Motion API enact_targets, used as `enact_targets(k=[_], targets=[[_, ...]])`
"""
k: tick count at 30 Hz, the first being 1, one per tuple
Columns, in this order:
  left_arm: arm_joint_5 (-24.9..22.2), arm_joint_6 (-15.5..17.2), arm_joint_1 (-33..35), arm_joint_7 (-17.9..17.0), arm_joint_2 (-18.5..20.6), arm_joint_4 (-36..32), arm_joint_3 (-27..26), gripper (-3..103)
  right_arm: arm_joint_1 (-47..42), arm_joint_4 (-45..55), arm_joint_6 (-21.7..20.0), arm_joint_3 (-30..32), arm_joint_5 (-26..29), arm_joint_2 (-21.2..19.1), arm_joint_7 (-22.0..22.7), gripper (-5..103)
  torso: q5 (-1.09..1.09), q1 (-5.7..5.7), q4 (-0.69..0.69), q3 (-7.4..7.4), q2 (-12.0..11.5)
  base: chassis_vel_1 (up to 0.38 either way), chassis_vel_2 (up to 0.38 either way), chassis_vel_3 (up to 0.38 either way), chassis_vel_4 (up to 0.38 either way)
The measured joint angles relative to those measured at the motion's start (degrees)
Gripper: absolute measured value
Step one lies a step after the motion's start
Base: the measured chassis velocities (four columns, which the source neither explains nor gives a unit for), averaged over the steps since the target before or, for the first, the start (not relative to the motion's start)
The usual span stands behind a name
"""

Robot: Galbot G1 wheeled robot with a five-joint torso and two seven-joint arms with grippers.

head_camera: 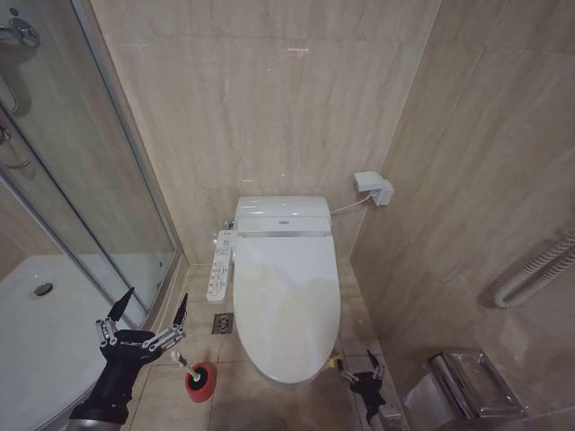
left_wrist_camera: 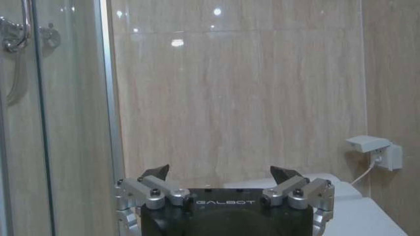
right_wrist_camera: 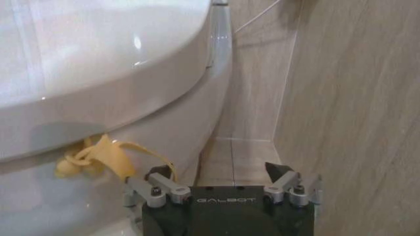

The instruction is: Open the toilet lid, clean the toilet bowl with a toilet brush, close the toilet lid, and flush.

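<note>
From my head, the toilet lid lies shut; my left gripper waits wide above the toilet brush. My right wrist shows my right gripper spread, probably reaching the lid's yellow tag for lifting.

We are seeing a white toilet lid bearing a yellow tag, a red holder cup, beige veined wall tiles, and black-and-silver claws.
</note>
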Motion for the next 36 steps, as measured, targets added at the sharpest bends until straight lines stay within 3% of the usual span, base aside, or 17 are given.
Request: enact_targets(k=[4,5,12,13,20,21,27,28,36], targets=[[0.0,0.0,0.0,0.0,0.0,0.0,0.0,100,0.0,0.0,0.5,0.2,0.1,-0.4,-0.7,99,0.0,0.0,0.0,0.0,0.0,0.0,0.0,0.0,0.0],[0.0,0.0,0.0,0.0,0.0,0.0,0.0,100,-0.1,0.1,0.6,0.3,0.1,-0.6,-0.9,73,0.0,0.0,0.0,0.0,0.0,0.0,0.0,0.0,0.0],[0.0,0.0,0.0,0.0,0.0,0.0,0.0,100,-0.3,0.3,0.7,0.3,0.2,-0.7,-1.2,73,0.0,0.0,0.0,0.0,0.0,0.0,0.0,0.0,0.0],[0.0,0.0,0.0,0.0,0.0,0.0,0.0,100,-0.4,0.3,0.8,0.2,0.1,-0.6,-1.2,45,0.0,0.0,0.0,0.0,0.0,0.0,0.0,0.0,0.0],[0.0,0.0,0.0,0.0,0.0,0.0,0.0,100,-0.7,1.7,0.8,0.2,0.0,-0.6,-1.1,45,0.0,0.0,0.0,0.0,0.0,0.0,0.0,0.0,0.0],[0.0,0.0,0.0,0.0,0.0,0.0,0.0,100,-0.7,2.1,0.7,0.2,0.0,-0.8,-1.1,18,0.0,0.0,0.0,0.0,0.0,0.0,0.0,0.0,0.0],[0.0,0.0,0.0,0.0,0.0,0.0,0.0,100,-1.1,3.2,0.6,0.5,0.5,-1.3,-1.1,18,0.01,0.0,0.01,0.0,0.0,0.0,0.0,0.0,0.0],[0.0,0.0,0.0,0.0,0.0,0.0,0.0,100,-1.4,3.7,0.5,0.6,0.8,-1.4,-1.2,0,0.0,0.0,0.01,0.0,0.0,0.0,0.0,0.0,0.0],[0.0,0.0,0.0,0.0,0.0,0.0,0.0,100,-5.3,10.7,-0.9,1.6,4.5,-1.5,-2.3,0,0.0,0.0,0.01,0.0,0.0,0.0,0.0,0.0,0.0]])
